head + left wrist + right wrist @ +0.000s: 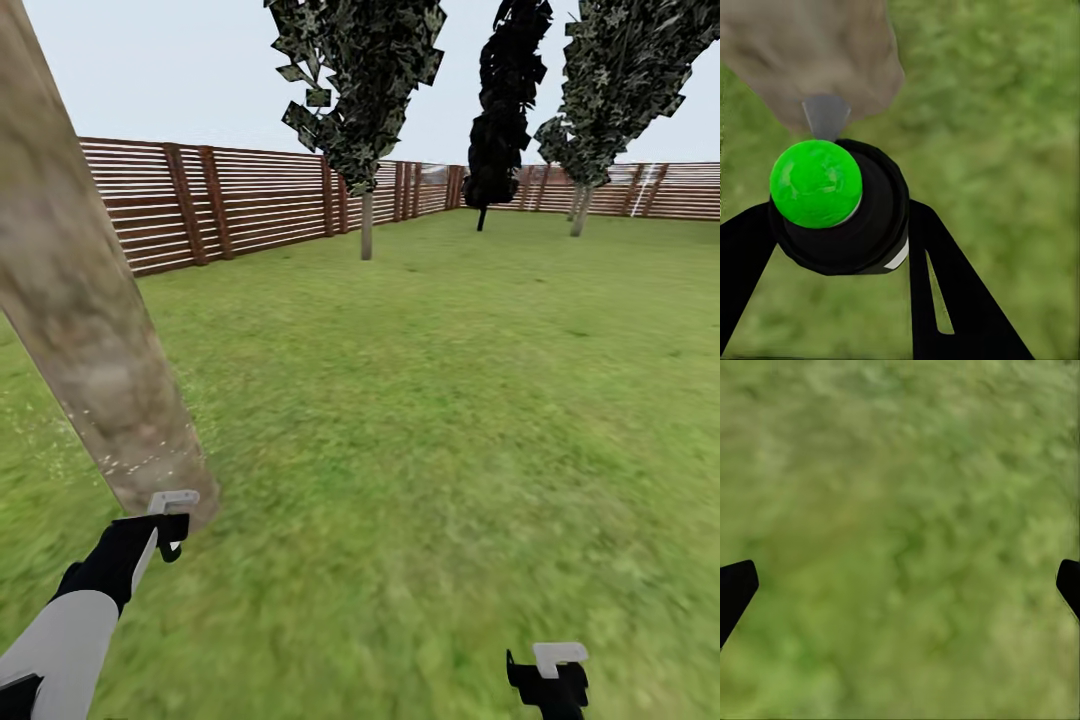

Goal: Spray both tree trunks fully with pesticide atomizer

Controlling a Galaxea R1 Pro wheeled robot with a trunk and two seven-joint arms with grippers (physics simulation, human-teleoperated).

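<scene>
Grass (900, 510) under wide right hand (900, 585); left hand (840, 247) clasps atomizer (832, 202) by trunk (80, 330).

Leaning trunk (80, 330): top cut by head-view edge. Atomizer (840, 206) body visible beneath its own cap in left wrist view. Grass (900, 510) blurred.

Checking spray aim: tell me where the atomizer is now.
The atomizer sits gripped in the left gripper, its nozzle close to the leaning tree trunk at the head view's left.
</scene>
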